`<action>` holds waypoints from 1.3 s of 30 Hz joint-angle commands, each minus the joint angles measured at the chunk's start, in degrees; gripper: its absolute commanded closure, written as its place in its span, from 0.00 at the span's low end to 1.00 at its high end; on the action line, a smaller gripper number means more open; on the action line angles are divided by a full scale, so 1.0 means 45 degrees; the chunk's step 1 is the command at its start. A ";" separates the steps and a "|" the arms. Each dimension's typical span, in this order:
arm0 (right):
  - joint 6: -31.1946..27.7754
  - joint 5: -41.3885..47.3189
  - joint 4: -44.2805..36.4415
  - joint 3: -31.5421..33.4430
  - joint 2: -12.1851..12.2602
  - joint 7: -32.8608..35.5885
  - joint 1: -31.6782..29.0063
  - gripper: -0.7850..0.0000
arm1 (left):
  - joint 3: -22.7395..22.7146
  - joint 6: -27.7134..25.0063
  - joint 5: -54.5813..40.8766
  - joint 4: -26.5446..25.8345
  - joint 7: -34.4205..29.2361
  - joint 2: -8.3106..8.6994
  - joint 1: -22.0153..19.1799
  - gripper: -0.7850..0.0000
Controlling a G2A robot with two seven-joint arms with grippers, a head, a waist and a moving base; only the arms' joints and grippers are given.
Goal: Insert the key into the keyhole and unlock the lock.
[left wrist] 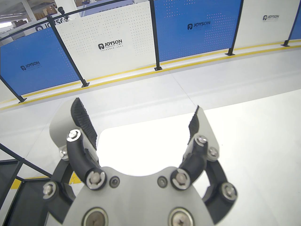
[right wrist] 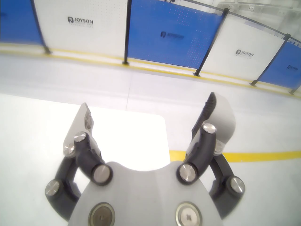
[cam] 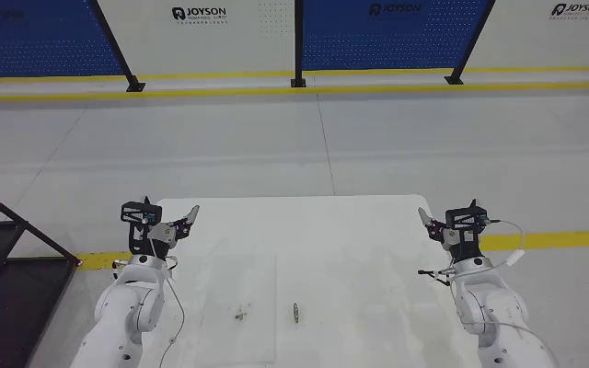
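Two small metal items lie near the front of the white table [cam: 368, 248]. One is a short piece [cam: 240, 316] and the other a slim elongated piece [cam: 296, 312]; I cannot tell which is the key and which the lock. My left gripper [cam: 181, 224] hangs over the table's far left corner, open and empty, its ridged pads [left wrist: 84, 121] spread wide around nothing [left wrist: 137, 109]. My right gripper [cam: 431, 224] sits at the far right corner, also open and empty [right wrist: 148, 104]. Both grippers are well away from the two items.
A faint rectangular sheet outline [cam: 221, 313] lies on the table's front left, under the short piece. A black frame [cam: 28, 241] stands off the table's left side. Blue and white fence panels [cam: 386, 32] stand across the floor behind.
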 commanded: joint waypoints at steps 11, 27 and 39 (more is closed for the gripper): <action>0.0000 0.0000 0.0000 0.0000 0.0000 0.0000 0.0000 0.00 | 0.0000 0.0000 0.0000 0.0000 0.0000 0.0000 0.0000 0.00; 0.0000 0.0000 0.0000 0.0000 0.0000 0.0000 0.0000 0.00 | -0.2017 -0.5986 0.0779 -0.2987 0.1730 0.0371 0.5583 0.00; 0.0000 0.0000 0.0000 0.0000 0.0000 0.0000 0.0000 0.00 | -0.0490 -0.7577 0.0719 -0.3830 -0.3451 0.0460 0.6325 0.00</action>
